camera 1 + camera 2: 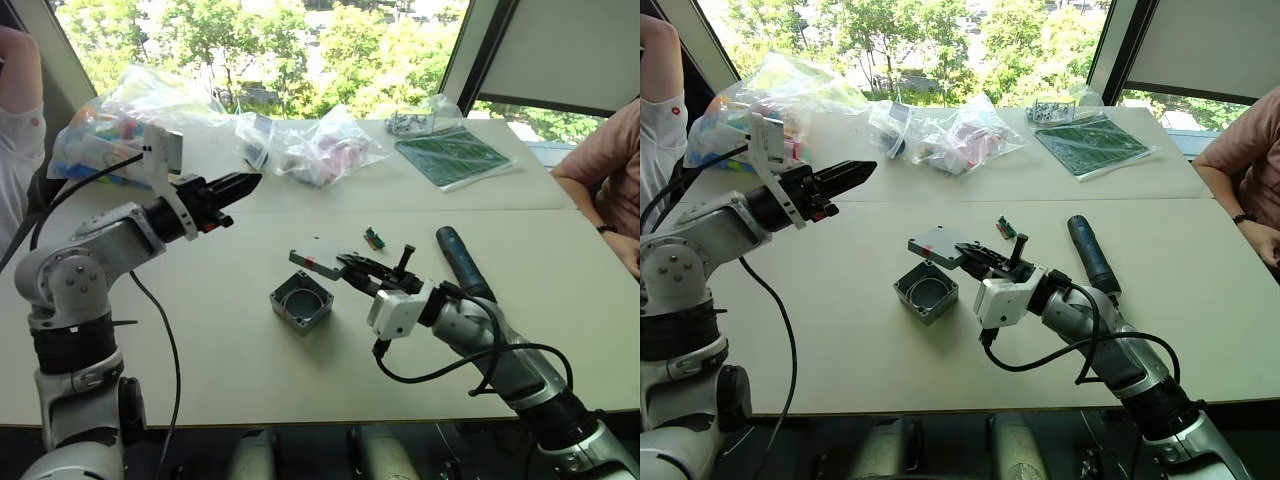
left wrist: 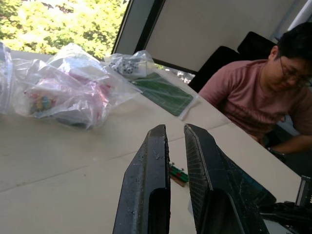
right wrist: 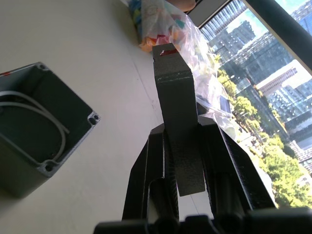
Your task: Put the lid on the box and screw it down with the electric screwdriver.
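The box (image 1: 300, 302) sits open side up on the table's middle, with a white wire loop inside (image 3: 34, 112). My right gripper (image 1: 347, 266) is shut on the lid (image 1: 316, 261), a flat grey plate with a small red mark, held nearly flat well above the table behind and to the right of the box. The lid (image 3: 178, 126) stands between both fingers in the right wrist view. The electric screwdriver (image 1: 462, 262) lies on the table to the right of my right arm. My left gripper (image 1: 245, 183) hangs in the air over the left of the table, shut and holding nothing.
A small green component (image 1: 375, 238) lies behind the lid. Clear bags of parts (image 1: 320, 145) and a green circuit board (image 1: 455, 155) line the back of the table. One person sits at the right edge (image 1: 610, 170), another's arm shows at the far left (image 1: 15, 110).
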Motion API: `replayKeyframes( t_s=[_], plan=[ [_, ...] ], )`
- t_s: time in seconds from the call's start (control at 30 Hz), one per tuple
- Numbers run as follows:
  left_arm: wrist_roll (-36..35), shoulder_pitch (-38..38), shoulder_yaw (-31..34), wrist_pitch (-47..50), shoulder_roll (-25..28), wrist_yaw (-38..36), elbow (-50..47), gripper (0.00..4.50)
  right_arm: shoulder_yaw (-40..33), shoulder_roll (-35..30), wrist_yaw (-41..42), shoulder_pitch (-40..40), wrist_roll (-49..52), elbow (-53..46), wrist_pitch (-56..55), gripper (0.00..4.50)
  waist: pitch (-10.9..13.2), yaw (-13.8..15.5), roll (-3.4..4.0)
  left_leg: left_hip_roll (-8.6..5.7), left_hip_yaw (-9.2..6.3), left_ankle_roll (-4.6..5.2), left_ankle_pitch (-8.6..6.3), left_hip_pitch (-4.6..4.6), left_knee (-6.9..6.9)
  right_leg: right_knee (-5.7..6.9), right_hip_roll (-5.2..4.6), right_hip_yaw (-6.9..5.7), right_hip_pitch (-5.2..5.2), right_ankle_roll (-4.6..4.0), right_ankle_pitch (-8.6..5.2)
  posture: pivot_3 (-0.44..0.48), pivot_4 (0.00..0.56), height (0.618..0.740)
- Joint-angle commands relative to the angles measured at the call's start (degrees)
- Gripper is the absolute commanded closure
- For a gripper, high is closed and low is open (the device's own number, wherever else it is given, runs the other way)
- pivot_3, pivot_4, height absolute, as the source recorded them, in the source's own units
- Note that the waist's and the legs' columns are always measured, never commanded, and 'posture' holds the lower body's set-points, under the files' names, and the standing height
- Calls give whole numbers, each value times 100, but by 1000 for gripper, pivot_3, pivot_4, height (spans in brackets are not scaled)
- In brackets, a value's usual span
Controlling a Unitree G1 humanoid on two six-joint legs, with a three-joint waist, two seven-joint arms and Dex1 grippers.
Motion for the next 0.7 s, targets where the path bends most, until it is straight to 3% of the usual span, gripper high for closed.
replayKeyframes(
  t_s=[0.03,0.1,0.17,0.23,0.37,0.5,0.7],
  plan=[
    [144,-215,-558,-130,270,-866,164,3933,98,80,-547,107,-972,-174,-485,4314,0,10,-2,0,0,0,0,5,0,-1,0,0,3,-2,-1,0,150,740],
    [277,-323,-801,-227,297,-1080,274,3933,76,158,-695,129,-1234,-124,-490,4314,2,17,-6,0,0,0,0,5,-1,-2,-1,0,6,-3,-1,0,150,740],
    [967,-479,-1652,-742,441,-1750,526,3933,232,480,-700,39,-1715,-81,-127,4314,9,22,-17,0,1,0,0,5,0,-3,-2,1,8,-3,-2,0,150,740],
    [1319,-595,-2067,-988,462,-2052,680,3933,250,597,-712,49,-1923,-74,-4,4314,9,25,-24,-1,0,0,1,5,0,-3,0,1,9,-4,-1,0,150,740],
    [1605,-832,-2376,-1146,293,-2363,1085,3933,276,751,-768,142,-2327,-34,275,4314,11,27,-27,-2,3,0,1,4,0,-4,-3,3,9,-5,-1,0,150,740],
    [2286,-983,-3064,-1705,397,-3175,1476,3933,304,921,-823,377,-2680,-237,639,4314,13,26,-30,-2,3,0,1,4,0,-3,-2,3,9,-5,-1,0,150,740],
    [2915,-1439,-3456,-2299,150,-3842,2375,3933,381,1108,-924,751,-3035,-576,890,4314,13,27,-30,-2,3,1,1,3,0,-2,-1,3,8,-6,-2,0,150,740]
  ],
)
